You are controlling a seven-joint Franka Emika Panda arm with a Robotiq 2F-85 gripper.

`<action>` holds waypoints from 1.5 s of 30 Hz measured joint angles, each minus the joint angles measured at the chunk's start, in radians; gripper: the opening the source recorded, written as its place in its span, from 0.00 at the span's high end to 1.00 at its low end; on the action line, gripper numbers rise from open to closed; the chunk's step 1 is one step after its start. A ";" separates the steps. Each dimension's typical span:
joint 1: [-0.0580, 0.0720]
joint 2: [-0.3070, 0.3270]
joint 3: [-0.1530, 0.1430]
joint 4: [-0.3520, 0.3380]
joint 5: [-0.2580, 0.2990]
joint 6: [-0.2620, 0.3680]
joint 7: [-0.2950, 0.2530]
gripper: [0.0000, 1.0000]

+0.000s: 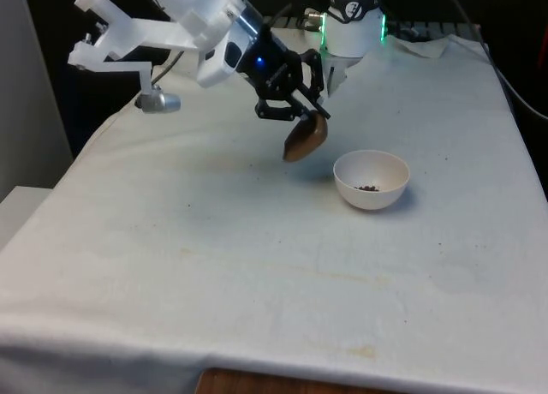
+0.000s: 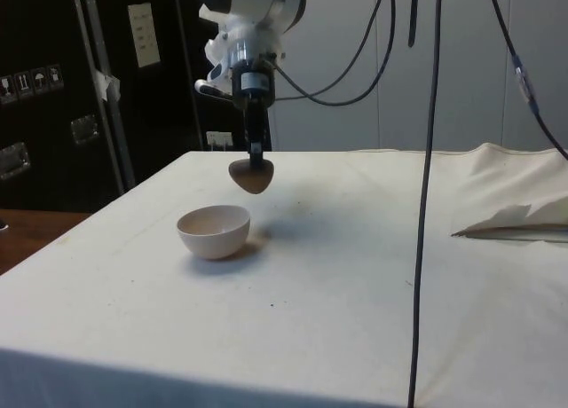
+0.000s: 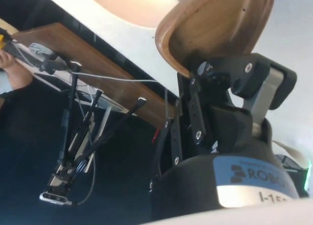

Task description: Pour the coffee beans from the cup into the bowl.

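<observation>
Few beans [image 1: 369,188] in bowl [image 1: 371,179] front-on, side hides them, cup [image 1: 306,138] apparently tilted

cup: brown wooden cup [image 3: 215,27], tilted, its empty inside showing
gripper: black fingers [image 3: 234,71] clamped on the cup's rim
bowl: pale bowl [image 3: 132,5] just beyond the cup
person: a hand [image 3: 12,71] at the edge

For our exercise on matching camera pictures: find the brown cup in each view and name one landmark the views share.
Front view: the brown cup hangs tipped in the tool, above the cloth, toward the front view's left of the white bowl.
Side view: the cup hangs just above the bowl's far rim.
Wrist view: the cup is seen close up, its hollow showing.
Shared landmark: the white bowl, pale and blurred in the wrist view.
</observation>
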 measured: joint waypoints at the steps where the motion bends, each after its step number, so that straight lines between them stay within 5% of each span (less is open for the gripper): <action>1: 0.000 0.000 0.000 0.000 -0.004 0.004 0.001 0.99; 45: 0.013 0.000 0.004 0.000 -0.207 0.131 0.091 0.99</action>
